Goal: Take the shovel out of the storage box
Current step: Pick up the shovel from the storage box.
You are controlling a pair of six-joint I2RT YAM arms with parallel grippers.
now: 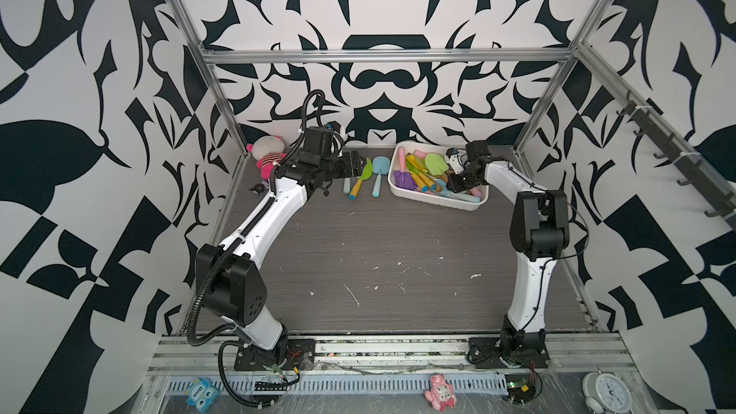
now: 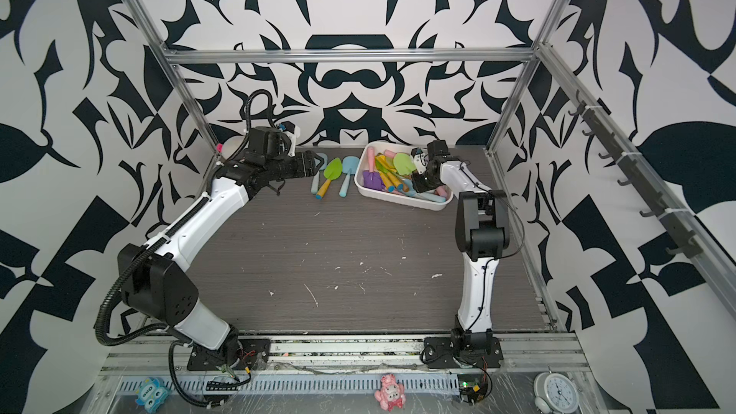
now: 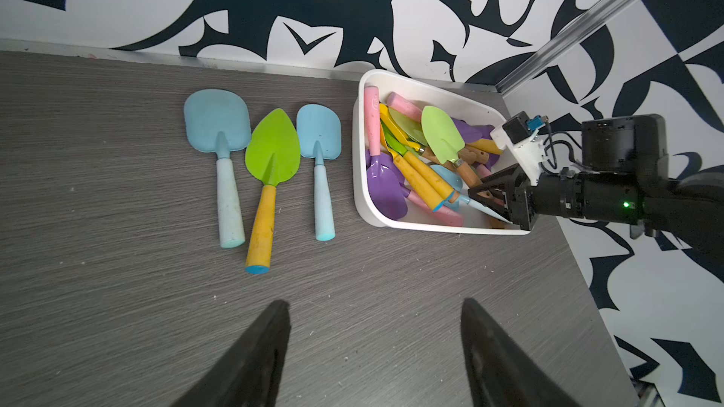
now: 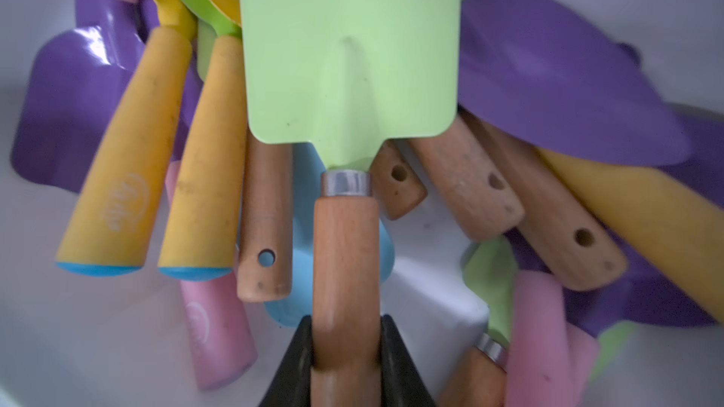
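Found right hand (image 4: pixel 346 342) pinching wooden handle of green shovel (image 4: pixel 348 52) inside storage box (image 3: pixel 362 197); handle end cut off, surroundings blurred. Noted left hand (image 3: pixel 375 302) spread over counter (image 3: pixel 117 307).

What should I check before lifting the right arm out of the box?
1. Right gripper shut on the wooden handle of the light green shovel: ok.
2. Grip firm enough to lift: cannot tell.
3. That shovel lies on top of the pile: ok.
4. Left gripper open, apart from the storage box: ok.
5. Bare table near the three shovels already out: ok.
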